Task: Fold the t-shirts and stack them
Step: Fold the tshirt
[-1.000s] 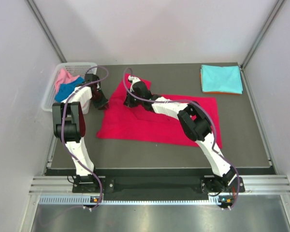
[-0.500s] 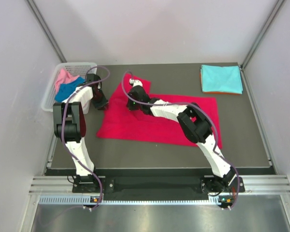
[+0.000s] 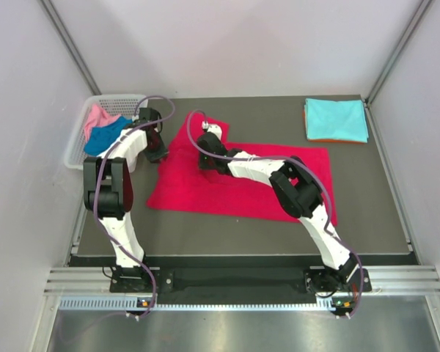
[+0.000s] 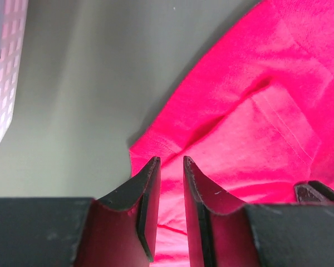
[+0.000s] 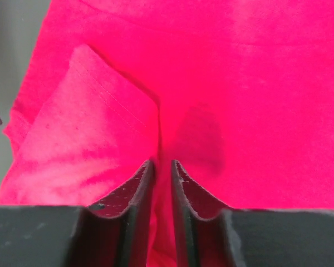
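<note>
A crimson red t-shirt (image 3: 264, 187) (image 4: 267, 111) (image 5: 256, 83) lies spread flat across the middle of the dark table. My right gripper (image 3: 207, 150) (image 5: 162, 163) is down on its far left part, beside a folded-in sleeve (image 5: 89, 122), its jaws slightly apart at a raised ridge of the red cloth. My left gripper (image 3: 155, 147) (image 4: 171, 160) hangs over the shirt's left edge, its jaws a little apart with nothing gripped. A folded light turquoise t-shirt (image 3: 336, 119) lies on an orange one (image 3: 330, 139) at the back right. Pink (image 3: 97, 117) and royal blue (image 3: 103, 137) t-shirts sit in the basket.
The white lattice basket (image 3: 77, 143) (image 4: 3, 83) stands at the table's left edge, close to my left arm. Bare table (image 4: 89, 83) shows between the basket and the red shirt. Grey walls close in the left, back and right sides.
My left gripper has risen a little over the shirt's edge. The right gripper has shifted slightly right on the cloth and its jaws have eased apart a little.
</note>
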`<action>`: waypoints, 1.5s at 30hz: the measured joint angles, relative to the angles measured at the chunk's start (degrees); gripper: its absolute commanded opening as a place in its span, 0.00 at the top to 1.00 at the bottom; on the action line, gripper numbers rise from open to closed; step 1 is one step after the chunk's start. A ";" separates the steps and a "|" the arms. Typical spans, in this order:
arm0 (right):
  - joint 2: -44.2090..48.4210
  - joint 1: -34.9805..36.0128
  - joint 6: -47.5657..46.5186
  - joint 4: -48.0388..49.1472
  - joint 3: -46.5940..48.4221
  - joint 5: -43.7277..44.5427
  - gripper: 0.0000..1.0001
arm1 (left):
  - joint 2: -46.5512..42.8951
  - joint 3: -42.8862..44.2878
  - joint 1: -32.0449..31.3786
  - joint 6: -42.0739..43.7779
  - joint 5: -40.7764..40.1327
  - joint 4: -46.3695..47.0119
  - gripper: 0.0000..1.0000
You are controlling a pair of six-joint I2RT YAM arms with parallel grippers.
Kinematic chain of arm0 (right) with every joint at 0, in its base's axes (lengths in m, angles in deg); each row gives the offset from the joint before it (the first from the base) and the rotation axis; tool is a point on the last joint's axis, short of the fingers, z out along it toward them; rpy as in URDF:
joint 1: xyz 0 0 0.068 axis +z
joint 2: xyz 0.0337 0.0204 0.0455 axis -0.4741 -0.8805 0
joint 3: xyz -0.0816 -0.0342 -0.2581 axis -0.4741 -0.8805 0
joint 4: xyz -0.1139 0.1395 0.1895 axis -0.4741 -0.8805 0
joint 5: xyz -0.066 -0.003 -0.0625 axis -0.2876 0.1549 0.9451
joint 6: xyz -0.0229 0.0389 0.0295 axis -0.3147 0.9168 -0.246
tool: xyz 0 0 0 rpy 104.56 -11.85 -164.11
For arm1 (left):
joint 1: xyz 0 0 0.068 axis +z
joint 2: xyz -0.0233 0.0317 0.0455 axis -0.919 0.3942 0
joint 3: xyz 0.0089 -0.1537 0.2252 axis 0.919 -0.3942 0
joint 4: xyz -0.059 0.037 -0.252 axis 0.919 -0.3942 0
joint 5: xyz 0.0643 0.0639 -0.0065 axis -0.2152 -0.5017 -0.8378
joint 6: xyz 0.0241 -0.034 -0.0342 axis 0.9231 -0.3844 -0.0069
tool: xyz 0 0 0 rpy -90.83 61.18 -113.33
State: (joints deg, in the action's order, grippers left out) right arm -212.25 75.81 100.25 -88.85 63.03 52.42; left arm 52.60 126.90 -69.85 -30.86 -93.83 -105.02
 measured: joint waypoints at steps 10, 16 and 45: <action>6.21 0.00 1.03 -0.68 -3.58 0.02 0.89 | -0.04 0.83 0.02 -0.50 4.46 0.22 0.72; 10.36 0.00 2.47 5.73 -12.39 -7.45 0.91 | 0.02 2.60 0.02 -1.01 10.32 2.71 0.72; 14.78 -2.10 5.25 14.05 -25.88 -14.97 0.78 | 9.35 8.66 -0.09 -1.49 12.44 6.75 0.62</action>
State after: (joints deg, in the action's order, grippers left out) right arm -197.48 73.71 105.49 -74.80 37.16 37.44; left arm 61.96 135.55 -69.94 -32.34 -81.39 -98.26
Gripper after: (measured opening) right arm 0.206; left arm 0.356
